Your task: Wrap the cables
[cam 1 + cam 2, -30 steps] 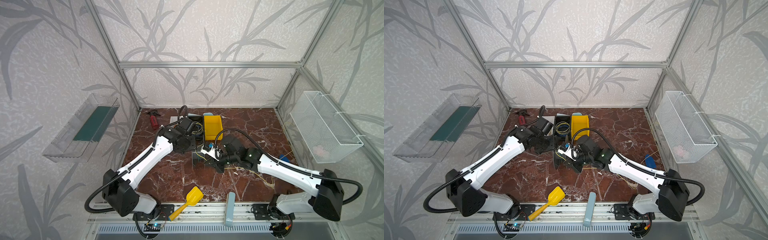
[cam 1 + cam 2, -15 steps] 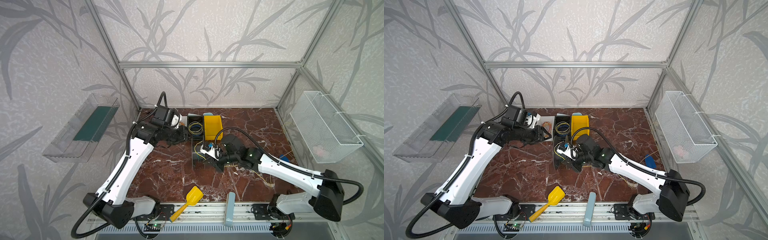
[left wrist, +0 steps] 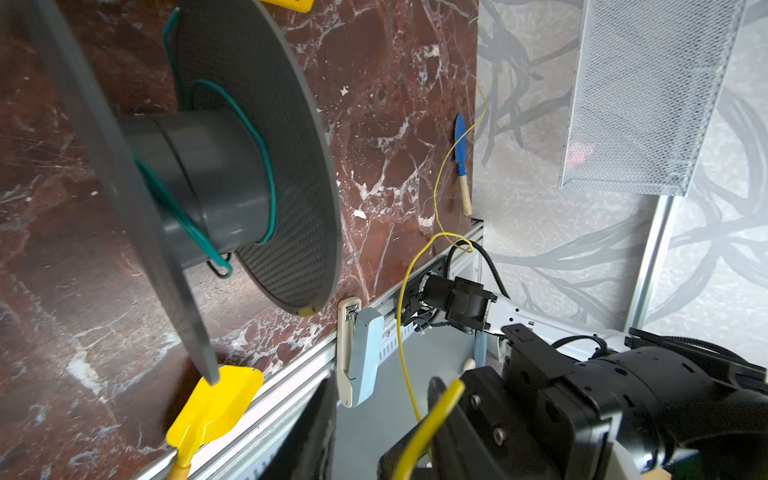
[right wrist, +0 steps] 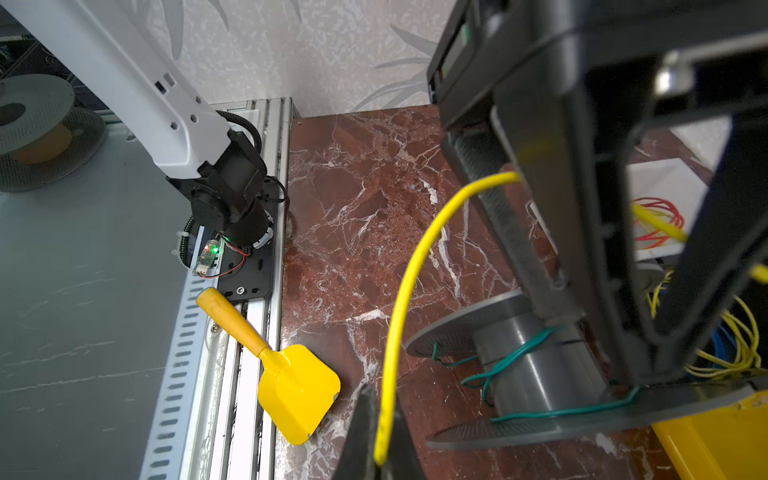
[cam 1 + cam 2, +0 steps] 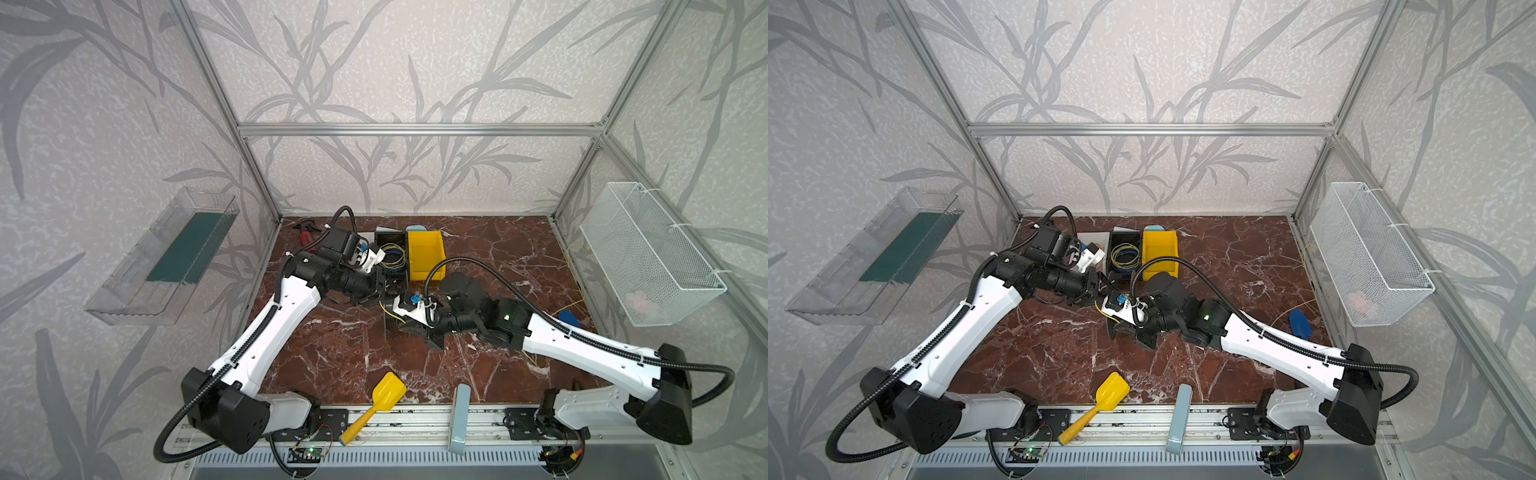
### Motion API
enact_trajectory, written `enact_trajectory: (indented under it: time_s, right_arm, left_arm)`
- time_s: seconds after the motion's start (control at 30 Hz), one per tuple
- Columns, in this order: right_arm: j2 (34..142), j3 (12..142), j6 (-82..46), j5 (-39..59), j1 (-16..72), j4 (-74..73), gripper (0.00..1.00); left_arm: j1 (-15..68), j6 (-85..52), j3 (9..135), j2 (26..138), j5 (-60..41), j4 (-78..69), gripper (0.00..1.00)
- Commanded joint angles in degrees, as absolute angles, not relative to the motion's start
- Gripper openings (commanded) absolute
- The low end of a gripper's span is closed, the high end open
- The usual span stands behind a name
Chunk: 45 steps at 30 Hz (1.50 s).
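One thin, limp pale-yellow wire (image 4: 399, 299), likely light and slippery, sits pinched in the closed right gripper (image 4: 377, 455); grasp just beside its tips. I cannot tell whether the left gripper (image 5: 384, 291) holds it.

We see a yellow wire (image 4: 399, 307), grey spool (image 3: 216, 166) with green wire (image 3: 272, 195), red-brown table (image 5: 340, 353) veined white, yellow scoop (image 5: 388, 390), yellow bin (image 5: 426, 253), blue spatula (image 5: 568, 318), leaf-patterned grey walls (image 5: 415, 62).

The left tool (image 5: 384, 291) is back, held high near the grey spool (image 5: 390, 328), close to the yellow wire (image 4: 385, 374) there, no longer pulled well away from the spool as half a second ago; its arm (image 5: 282, 324) stretches out again.
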State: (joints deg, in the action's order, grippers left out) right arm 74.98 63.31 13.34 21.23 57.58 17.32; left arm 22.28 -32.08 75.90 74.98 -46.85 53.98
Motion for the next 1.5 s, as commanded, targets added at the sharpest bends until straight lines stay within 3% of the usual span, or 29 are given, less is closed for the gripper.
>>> enact_trajectory:
  time_s: [0.0, 0.07, 0.2, 0.33, 0.47, 0.73, 0.83, 1.03, 1.2, 1.33, 1.47]
  right_arm:
    - [75.6, 65.5, 14.3, 20.4, 57.8, 18.4, 0.0]
    - [75.9, 65.8, 14.5, 20.2, 58.1, 18.5, 0.0]
    - [76.1, 65.8, 14.5, 19.4, 58.3, 19.0, 0.0]
    - [76.0, 65.3, 14.5, 18.4, 60.6, 19.1, 0.0]
    - [75.0, 63.2, 12.9, 16.2, 61.0, 16.5, 0.0]
    - [73.6, 60.1, 9.4, 14.6, 61.1, 13.8, 0.0]
    - [74.7, 59.9, 7.9, 15.0, 61.1, 14.1, 0.0]
    - [76.2, 60.4, 4.3, 13.3, 61.0, 15.8, 0.0]
    - [76.8, 61.4, 1.6, 10.4, 61.0, 19.4, 0.0]
    - [77.6, 62.3, 1.1, 8.9, 61.0, 22.0, 0.0]
    - [79.4, 63.9, 0.4, 4.8, 60.7, 24.3, 0.0]
  left_arm:
    - [22.3, -32.3, 75.3, 72.8, -48.8, 51.1, 0.23]
    - [22.3, -33.5, 74.8, 72.4, -48.0, 49.6, 0.12]
    - [22.2, -35.2, 74.1, 71.6, -45.8, 47.4, 0.0]
    - [22.0, -41.3, 71.7, 68.3, -41.0, 39.1, 0.0]
    - [21.7, -56.3, 62.0, 61.1, -35.0, 15.3, 0.0]
    - [21.5, -65.8, 48.4, 50.4, -13.0, -10.0, 0.0]
    - [21.2, -64.5, 48.1, 48.8, -6.9, -10.3, 0.0]
    - [21.1, -62.0, 54.8, 54.5, -13.4, -2.4, 0.0]
    - [20.9, -55.1, 61.9, 57.8, -16.5, 14.3, 0.39]
    - [20.4, -50.1, 63.5, 56.2, -14.6, 22.4, 0.55]
    - [18.2, -45.0, 65.3, 54.8, -12.7, 31.4, 0.59]
